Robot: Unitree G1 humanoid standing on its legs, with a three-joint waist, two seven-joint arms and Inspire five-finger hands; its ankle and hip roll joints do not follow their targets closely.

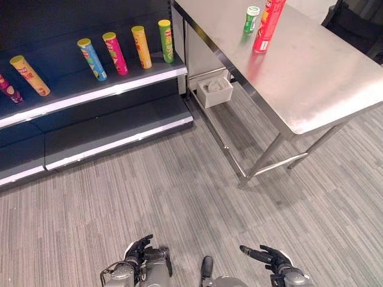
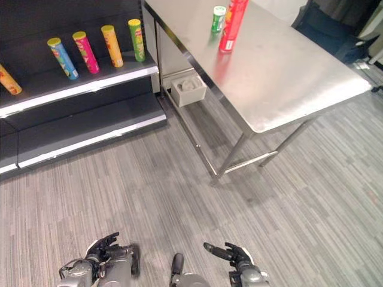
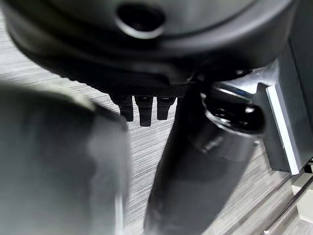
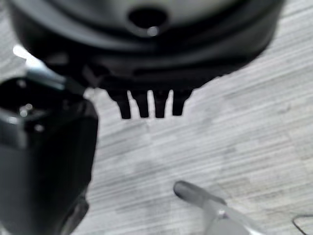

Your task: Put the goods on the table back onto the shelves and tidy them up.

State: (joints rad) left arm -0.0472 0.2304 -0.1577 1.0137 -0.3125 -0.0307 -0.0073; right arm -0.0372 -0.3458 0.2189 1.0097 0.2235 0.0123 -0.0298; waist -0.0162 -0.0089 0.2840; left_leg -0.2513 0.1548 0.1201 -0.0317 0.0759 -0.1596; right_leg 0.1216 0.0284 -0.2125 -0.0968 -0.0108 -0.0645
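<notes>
The red can [image 1: 267, 24] and the small green can [image 1: 252, 19] stand close together on the steel table [image 1: 311, 78], far ahead of both hands. The left hand [image 1: 141, 249] and right hand [image 1: 267, 257] hang low, fingers relaxed, holding nothing.

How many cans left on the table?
2: a tall red can and a short green can beside it, both upright at the far end of the steel table. The table's far edge is cut off, so more may be hidden.
</notes>
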